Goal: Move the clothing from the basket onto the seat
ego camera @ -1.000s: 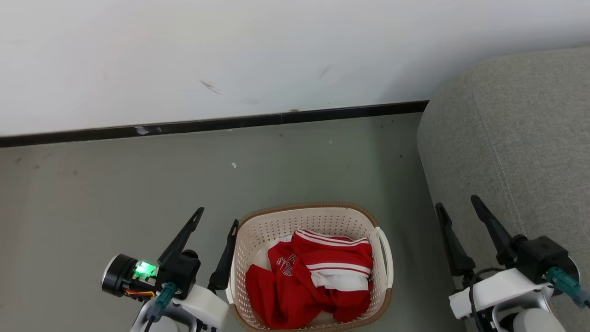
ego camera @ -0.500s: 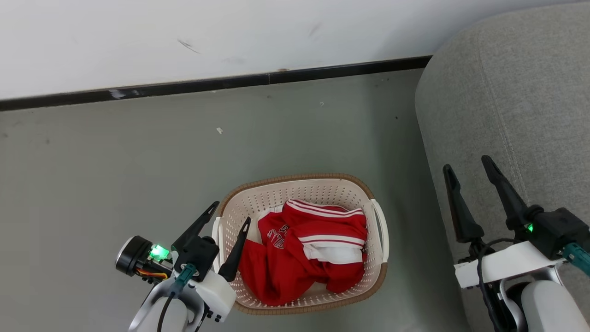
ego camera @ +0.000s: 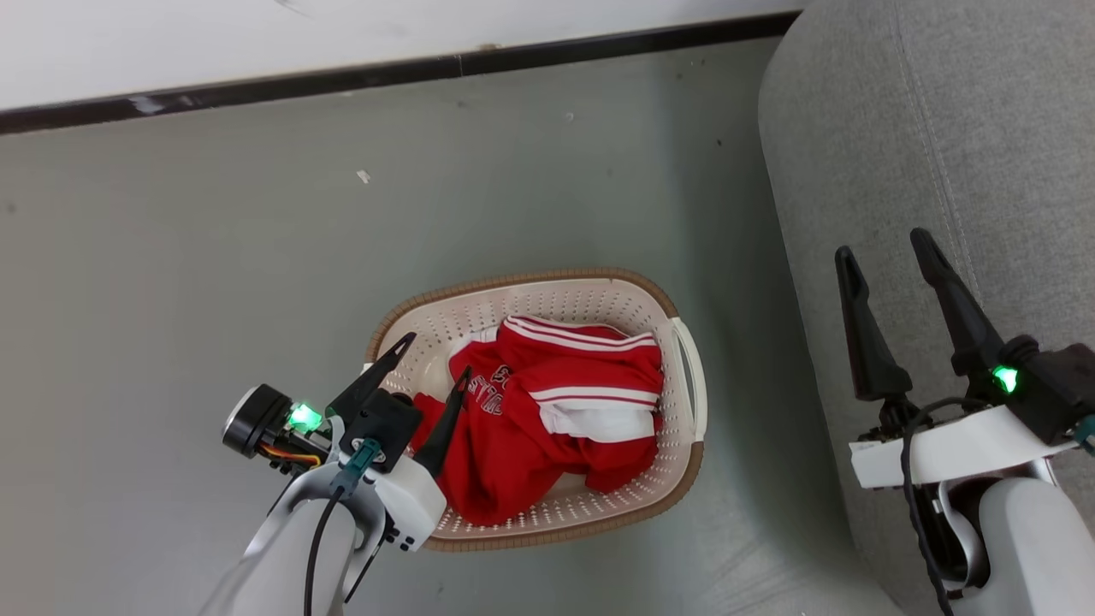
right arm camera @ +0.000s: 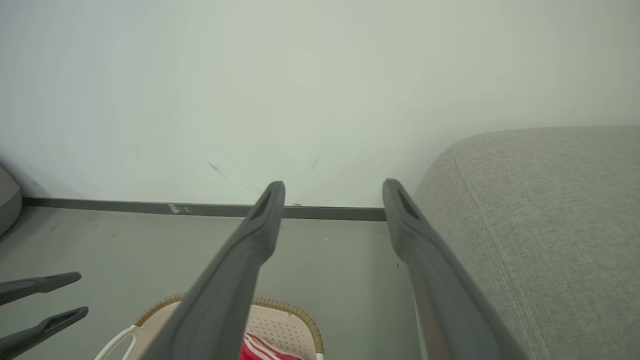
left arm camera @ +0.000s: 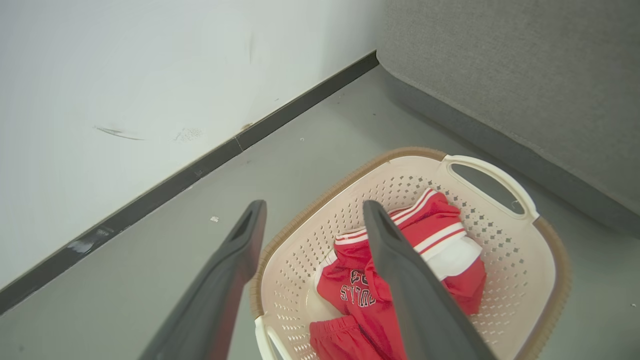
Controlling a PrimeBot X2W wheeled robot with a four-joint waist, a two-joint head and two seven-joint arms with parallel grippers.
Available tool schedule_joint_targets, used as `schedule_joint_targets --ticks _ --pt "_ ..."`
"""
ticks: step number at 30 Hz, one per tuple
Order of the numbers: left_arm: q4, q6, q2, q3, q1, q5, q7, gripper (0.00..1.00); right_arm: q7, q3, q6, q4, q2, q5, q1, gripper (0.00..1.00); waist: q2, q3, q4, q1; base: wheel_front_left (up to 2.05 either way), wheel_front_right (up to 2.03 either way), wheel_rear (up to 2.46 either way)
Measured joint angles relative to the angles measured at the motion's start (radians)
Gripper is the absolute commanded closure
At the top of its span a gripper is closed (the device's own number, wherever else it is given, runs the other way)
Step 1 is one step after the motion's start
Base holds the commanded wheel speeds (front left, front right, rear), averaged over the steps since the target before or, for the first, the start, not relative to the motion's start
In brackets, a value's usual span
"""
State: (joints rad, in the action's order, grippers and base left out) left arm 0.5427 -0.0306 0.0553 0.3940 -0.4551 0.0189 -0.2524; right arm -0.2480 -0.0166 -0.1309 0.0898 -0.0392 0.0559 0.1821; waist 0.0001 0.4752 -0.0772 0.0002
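Approach step: my left pincer (ego camera: pixel 440 352) hangs wide open and empty over near-left rim of basket (ego camera: pixel 530 279). Red clothing (ego camera: pixel 547 411) lies bunched inside; seat (ego camera: pixel 924 128) stands right. Next: dip into fabric, close. Right pincer (ego camera: pixel 882 241) open, empty.

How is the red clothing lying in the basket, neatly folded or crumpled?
Crumpled. The clothing lies in a rumpled heap inside the basket, its white stripes running crooked and layers bunched over each other.

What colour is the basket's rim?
Brown, woven-look rim; head view shows it best.
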Motion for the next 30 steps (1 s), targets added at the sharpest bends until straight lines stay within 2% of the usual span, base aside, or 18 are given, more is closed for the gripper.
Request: schedule_joint_targets --ticks 30 --pt "0.185 -0.018 -0.002 0.054 -0.194 0.054 0.000 0.00 -0.007 0.033 0.000 0.093 -0.003 0.063 0.202 0.00 -0.0001 0.250 -0.117 0.0000 0.00 0.00 0.00"
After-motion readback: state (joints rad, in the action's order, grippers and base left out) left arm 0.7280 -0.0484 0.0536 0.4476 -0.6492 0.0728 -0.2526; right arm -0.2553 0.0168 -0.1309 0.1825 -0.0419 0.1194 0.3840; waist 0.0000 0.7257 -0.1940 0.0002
